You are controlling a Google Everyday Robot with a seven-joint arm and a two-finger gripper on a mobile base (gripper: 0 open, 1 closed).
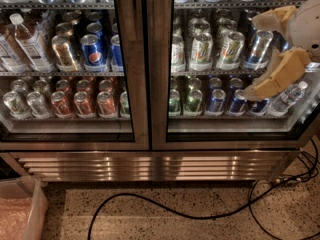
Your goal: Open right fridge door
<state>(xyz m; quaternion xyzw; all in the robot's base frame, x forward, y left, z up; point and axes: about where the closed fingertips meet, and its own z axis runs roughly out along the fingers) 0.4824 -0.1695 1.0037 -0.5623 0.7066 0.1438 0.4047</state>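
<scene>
- The right fridge door (160, 84), a tall clear glass panel in a wide brushed stainless-steel frame, fills the right half of the scene. It looks fully closed, its inner stile meeting that of the matching left glass door (135, 59) at the centre.
- Below both doors runs a ribbed steel vent grille (150, 166), with speckled floor (175, 229) nearer the camera.
- A thin black cable (220, 217) loops across the floor toward the right.
- The robot's tan two-finger gripper (252, 59) hangs at the far right, in front of the right door's glass at the level of the two visible shelves. Its fingers (282, 71) are spread apart and hold nothing. I cannot tell whether they touch the glass.
- Rows of green-and-white drink cans (202, 51) stand behind that glass.
- Step in hand, as I judge it: the approach, since nothing is grasped and the door has not been pulled.
- No handle shows plainly. The next move calls for finding a graspable vertical edge or handle, closing the fingers around it, then pulling toward the camera along the door's swing. The cable on the floor could snag the base.
</scene>
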